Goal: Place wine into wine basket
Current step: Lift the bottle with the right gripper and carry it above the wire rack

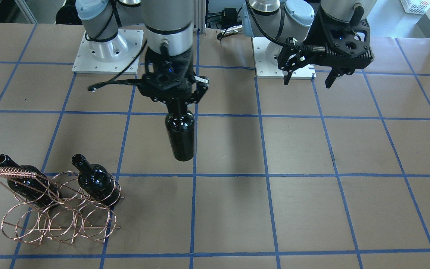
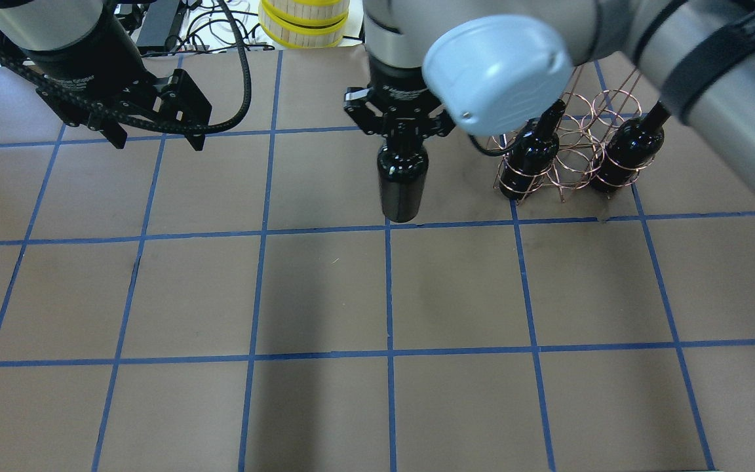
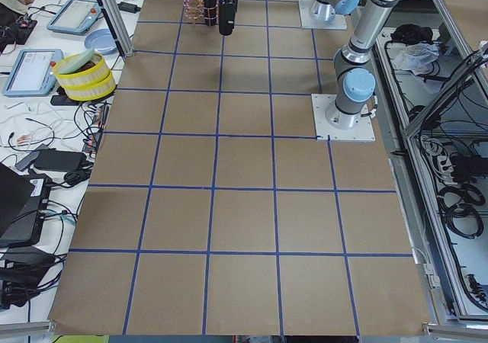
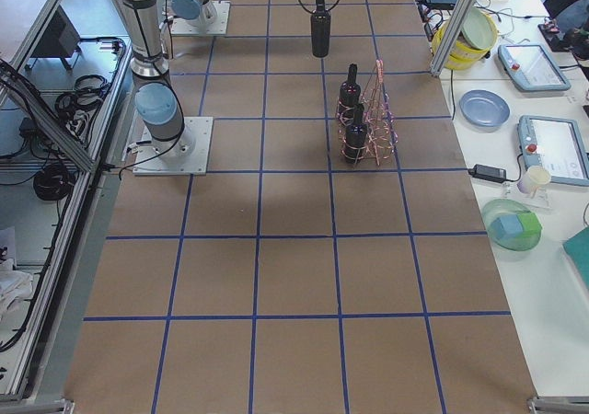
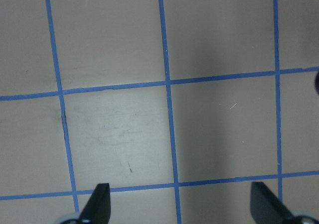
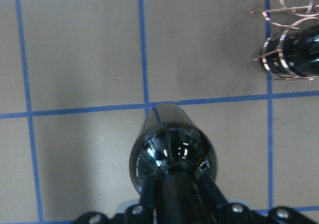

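Presently the right fingers (image 1: 192,99) are clamped on the short neck of the wine (image 1: 180,136), just under its rimmed mouth. The bottle hangs upright, base down. Comparing front and overhead views, the base looks lifted clear of the brown desk (image 1: 297,149). It sits near the middle of the desk's width, over the blue tape grid (image 1: 259,116). The wine basket (image 1: 62,224) stands on the desk to the robot's right, on the far side from the robot's base and well apart from the hanging bottle. Two more dark bottles are already lodged in its wire rings. One bottle (image 1: 97,183) is on the side nearer the held wine, the other bottle (image 1: 21,179) at the outer end. Both are about upright, necks and mouths up. The lower row of rings shows only wire. The left fingers (image 1: 330,80) are spread wide apart with nothing between them. They hover above the desk on the robot's left, well out from that arm's base plate (image 1: 263,59). The left wrist view shows only bare desk and tape lines between the two fingertips.
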Robot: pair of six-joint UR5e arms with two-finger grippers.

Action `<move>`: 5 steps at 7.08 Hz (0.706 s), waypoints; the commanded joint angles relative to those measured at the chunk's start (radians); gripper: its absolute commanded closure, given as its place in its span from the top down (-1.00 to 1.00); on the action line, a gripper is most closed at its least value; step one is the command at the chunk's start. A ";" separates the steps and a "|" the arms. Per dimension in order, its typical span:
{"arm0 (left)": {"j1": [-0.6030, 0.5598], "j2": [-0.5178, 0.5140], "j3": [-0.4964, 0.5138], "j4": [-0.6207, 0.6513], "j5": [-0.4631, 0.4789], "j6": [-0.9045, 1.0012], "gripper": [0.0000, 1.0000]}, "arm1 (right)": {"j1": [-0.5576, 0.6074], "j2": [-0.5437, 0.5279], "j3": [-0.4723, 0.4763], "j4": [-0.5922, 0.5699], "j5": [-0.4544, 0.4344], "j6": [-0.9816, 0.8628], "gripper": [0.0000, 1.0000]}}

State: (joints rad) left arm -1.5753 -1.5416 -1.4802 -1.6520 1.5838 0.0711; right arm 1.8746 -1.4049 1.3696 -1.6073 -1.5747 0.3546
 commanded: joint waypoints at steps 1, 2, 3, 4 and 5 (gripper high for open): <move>0.000 0.000 0.000 0.000 0.001 -0.002 1.00 | -0.170 -0.113 -0.001 0.146 -0.011 -0.238 -0.95; 0.000 0.000 0.000 0.000 -0.001 -0.002 1.00 | -0.255 -0.135 -0.001 0.168 -0.030 -0.388 -0.97; 0.000 0.000 0.000 0.000 0.001 -0.002 1.00 | -0.370 -0.132 -0.001 0.170 -0.012 -0.501 -0.98; 0.000 0.000 -0.005 0.000 -0.002 -0.002 1.00 | -0.465 -0.126 -0.001 0.165 -0.008 -0.585 -0.98; 0.000 0.002 -0.005 0.000 -0.001 -0.002 1.00 | -0.482 -0.093 -0.026 0.126 -0.010 -0.582 -0.96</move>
State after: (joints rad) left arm -1.5753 -1.5413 -1.4835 -1.6521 1.5829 0.0690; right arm 1.4507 -1.5227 1.3615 -1.4530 -1.5855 -0.1847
